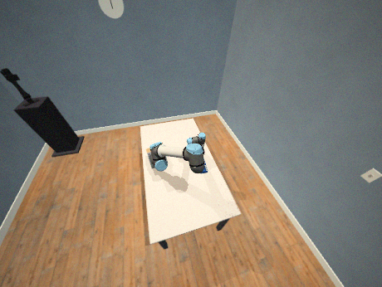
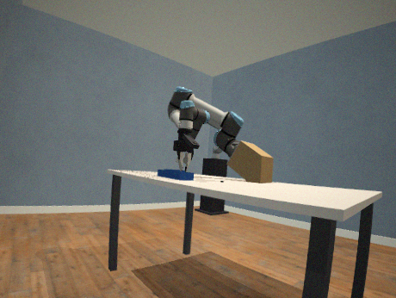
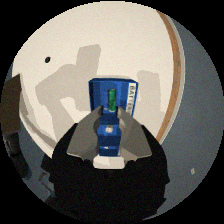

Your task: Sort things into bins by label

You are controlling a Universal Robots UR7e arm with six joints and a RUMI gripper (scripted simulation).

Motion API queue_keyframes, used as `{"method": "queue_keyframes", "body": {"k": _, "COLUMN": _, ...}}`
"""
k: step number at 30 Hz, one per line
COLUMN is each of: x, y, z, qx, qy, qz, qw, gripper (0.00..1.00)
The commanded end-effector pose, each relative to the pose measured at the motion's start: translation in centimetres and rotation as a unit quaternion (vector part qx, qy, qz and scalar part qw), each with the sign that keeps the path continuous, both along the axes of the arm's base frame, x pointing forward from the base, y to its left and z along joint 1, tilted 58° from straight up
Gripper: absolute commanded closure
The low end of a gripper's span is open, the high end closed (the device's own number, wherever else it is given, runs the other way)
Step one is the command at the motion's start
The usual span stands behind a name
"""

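A flat blue bin with a label starting "BATTE" lies on the white table near its edge; it also shows in the exterior view (image 2: 175, 174). My gripper (image 3: 109, 106) hangs straight above it, with its fingers a little apart, and it shows in the exterior view (image 2: 184, 165) too. A small green stick-shaped thing (image 3: 111, 97) lies inside the blue bin, just past my fingertips and free of them. In the top view the arm (image 1: 184, 153) covers the gripper, and only a blue corner of the bin (image 1: 203, 171) shows.
A tan box (image 2: 251, 163) stands tilted on the table beside the arm's base. A small dark speck (image 3: 47, 59) lies on the table away from the bin. The table edge (image 3: 172, 75) runs close to the bin's right side. A black pedestal (image 1: 46, 124) stands on the floor.
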State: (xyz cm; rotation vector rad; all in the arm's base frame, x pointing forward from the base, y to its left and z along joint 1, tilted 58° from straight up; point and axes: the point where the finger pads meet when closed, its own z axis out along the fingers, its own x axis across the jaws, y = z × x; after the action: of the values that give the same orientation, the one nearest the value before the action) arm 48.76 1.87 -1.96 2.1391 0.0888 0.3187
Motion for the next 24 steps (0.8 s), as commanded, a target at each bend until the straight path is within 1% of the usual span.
{"method": "queue_keyframes", "body": {"k": 1, "x": -0.1, "y": 0.9, "z": 0.6, "qx": 0.0, "qy": -0.002, "qz": 0.0, "qw": 1.0, "gripper": 0.86}}
{"method": "queue_keyframes", "body": {"k": 11, "x": -0.3, "y": 1.7, "z": 1.1, "qx": 0.0, "qy": -0.002, "qz": 0.0, "qw": 1.0, "gripper": 0.86}}
{"method": "queue_keyframes", "body": {"k": 13, "x": -0.6, "y": 2.4, "z": 1.6, "qx": 0.0, "qy": -0.002, "qz": 0.0, "qw": 1.0, "gripper": 0.86}}
{"method": "queue_keyframes", "body": {"k": 24, "x": -0.7, "y": 2.2, "z": 1.4, "qx": 0.0, "qy": 0.001, "qz": -0.001, "qw": 1.0, "gripper": 0.86}}
